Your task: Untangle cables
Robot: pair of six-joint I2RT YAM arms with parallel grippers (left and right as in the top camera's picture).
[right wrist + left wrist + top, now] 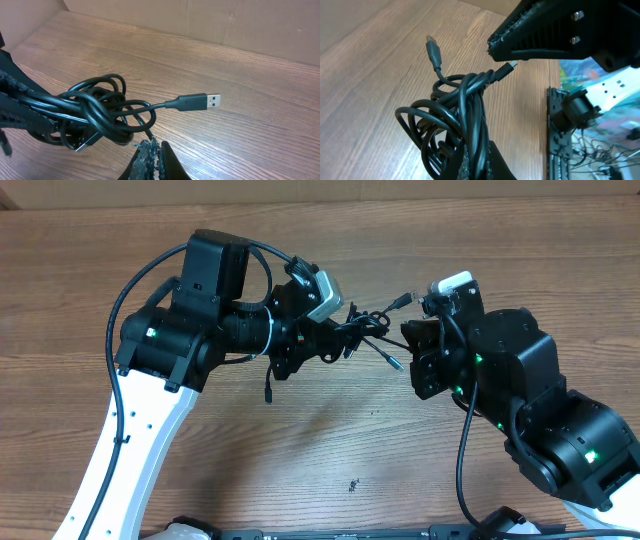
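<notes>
Holding the cable bundle (95,112) above the counter (250,60): my left end effector (475,152) is clamped on it, my right end effector (150,146) pinched shut on one strand (145,133), plug (197,102) sticking out free.

The black cables (362,332) hung as one knotted bundle of overlapping loops, lifted clear of the wooden worktop (300,470). One free end stuck out sideways, ending in a USB plug (196,102) with bare metal tip.

Wood-grain table (300,450), small dark speck (352,485)
</notes>
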